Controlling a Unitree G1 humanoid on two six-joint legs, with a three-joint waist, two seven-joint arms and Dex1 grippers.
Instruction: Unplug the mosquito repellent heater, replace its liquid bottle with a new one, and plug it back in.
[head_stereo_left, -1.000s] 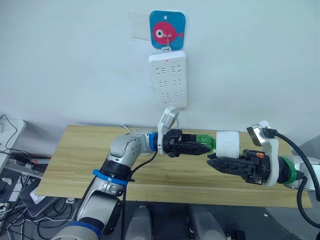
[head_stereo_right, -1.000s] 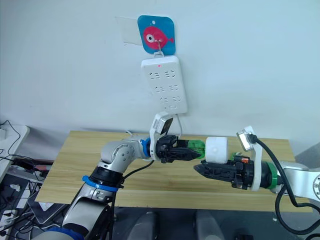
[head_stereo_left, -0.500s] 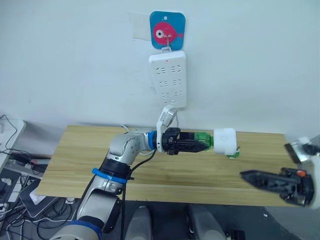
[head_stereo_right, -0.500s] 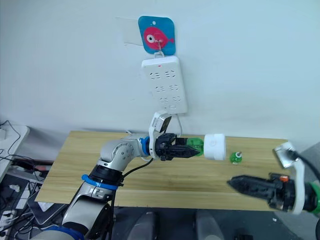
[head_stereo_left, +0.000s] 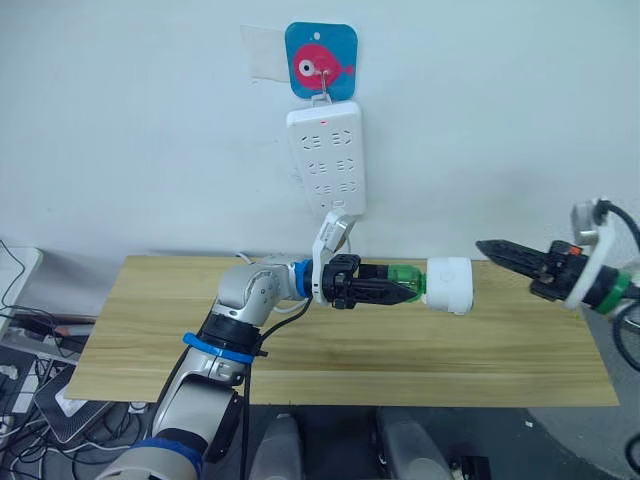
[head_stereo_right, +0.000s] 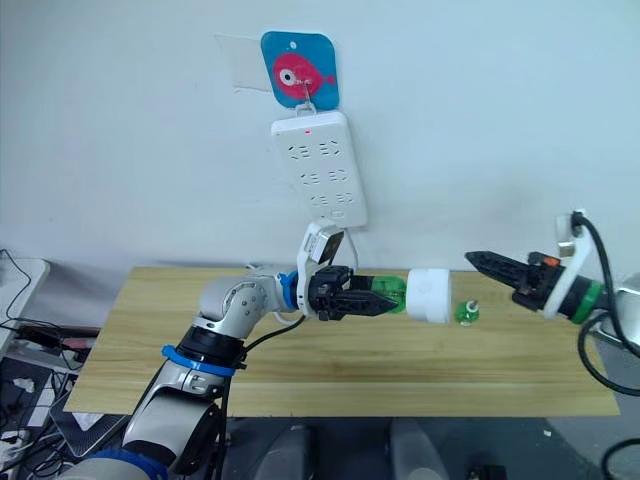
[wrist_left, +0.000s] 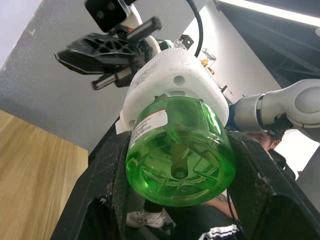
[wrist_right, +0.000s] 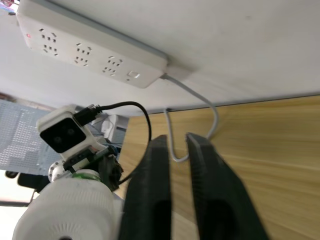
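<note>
While left gripper (head_stereo_left: 392, 291) clamps its bottle (head_stereo_left: 407, 282), mosquito repellent heater (head_stereo_left: 449, 285) lies horizontal, pointing rightward.

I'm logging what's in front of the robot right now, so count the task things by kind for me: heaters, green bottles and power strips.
Mosquito repellent heater: 1
Green bottles: 2, one fitted to the heater and held in the left end effector, one small bottle standing on the table
Power strip on the wall: 1
Total: 4

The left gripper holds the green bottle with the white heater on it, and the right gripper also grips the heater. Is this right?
Not quite. The left gripper does hold the green bottle with the heater on it, but the right gripper is apart from the heater, gripping nothing, as the left eye view shows.
</note>
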